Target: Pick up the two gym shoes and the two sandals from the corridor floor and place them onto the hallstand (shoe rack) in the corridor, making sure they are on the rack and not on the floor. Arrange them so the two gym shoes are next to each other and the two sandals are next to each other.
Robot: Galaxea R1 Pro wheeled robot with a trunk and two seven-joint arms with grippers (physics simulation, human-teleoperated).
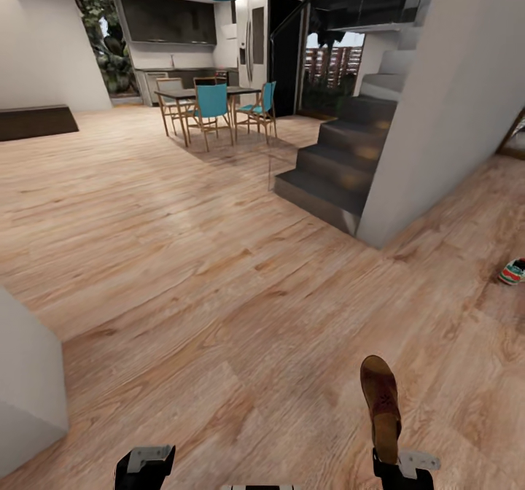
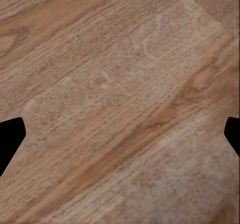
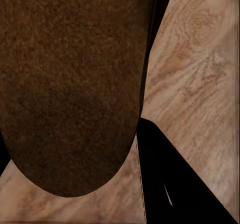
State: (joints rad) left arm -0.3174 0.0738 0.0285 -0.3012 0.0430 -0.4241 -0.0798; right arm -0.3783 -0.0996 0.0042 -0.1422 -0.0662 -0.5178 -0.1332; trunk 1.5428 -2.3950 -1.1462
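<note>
Head view, left to right. The left gripper [image 1: 145, 465] is sitting at the lower edge with nothing between its fingers; in the left wrist view its 2 dark fingertips [image 2: 10, 136] are standing wide apart over bare corridor floor [image 2: 120, 99]. The right gripper [image 1: 402, 469] is clamping 1 brown sandal [image 1: 380, 402] by its near end, and the sandal's long axis is pointing straight forward, away from the robot, raised above the planks. In the right wrist view the sandal [image 3: 70, 84] is covering most of the frame, with a dark finger [image 3: 170, 179] lying alongside it. Farther right, at the frame edge beyond the white wall corner [image 1: 430, 133], 1 gym shoe [image 1: 512, 272] is resting on the floor, partly cut off. It is lying forward and to the right of the robot, nearer the loaded right arm than the free left arm. Judged from this, carrying the sandal to the rack is the step in hand, and the robot is needing to turn to find it.
</note>
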